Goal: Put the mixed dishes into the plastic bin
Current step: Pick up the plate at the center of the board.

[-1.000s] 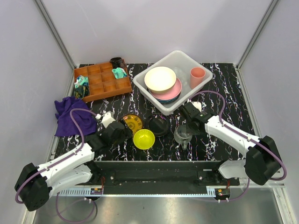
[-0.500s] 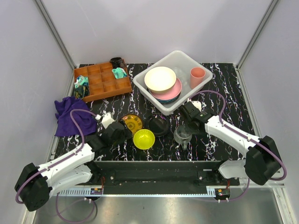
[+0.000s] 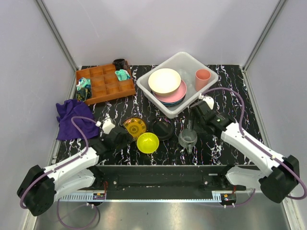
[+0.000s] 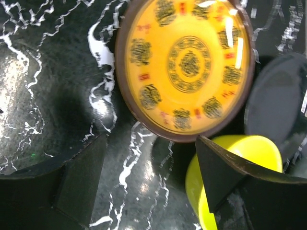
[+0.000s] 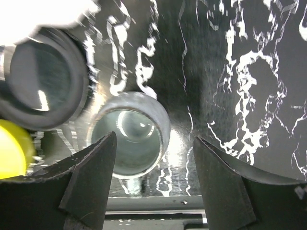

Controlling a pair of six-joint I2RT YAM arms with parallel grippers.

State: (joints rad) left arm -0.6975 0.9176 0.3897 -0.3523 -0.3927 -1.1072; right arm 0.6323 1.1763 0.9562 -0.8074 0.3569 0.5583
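The plastic bin (image 3: 144, 88) at the back holds a cream bowl (image 3: 164, 80) on a pink plate (image 3: 181, 91), plus a pink cup (image 3: 202, 79). On the table in front lie an orange patterned dish (image 3: 135, 126) (image 4: 184, 67), a small yellow bowl (image 3: 147, 142) (image 4: 254, 153), a black saucer (image 3: 163, 128) (image 5: 41, 84) and an upright grey mug (image 3: 187, 139) (image 5: 129, 139). My left gripper (image 3: 129, 136) (image 4: 151, 177) is open just short of the patterned dish, its right finger over the yellow bowl. My right gripper (image 3: 193, 125) (image 5: 153, 177) hangs open above the mug, holding nothing.
A brown wooden compartment tray (image 3: 105, 84) with small items sits at the back left, a black object (image 3: 120, 63) behind it. A purple cloth (image 3: 72, 117) lies at the left edge. Grey walls enclose the table on three sides.
My right gripper has opened and its arm has drawn up and back toward the bin; the mug stays put. My left arm has come down slightly beside the patterned dish.
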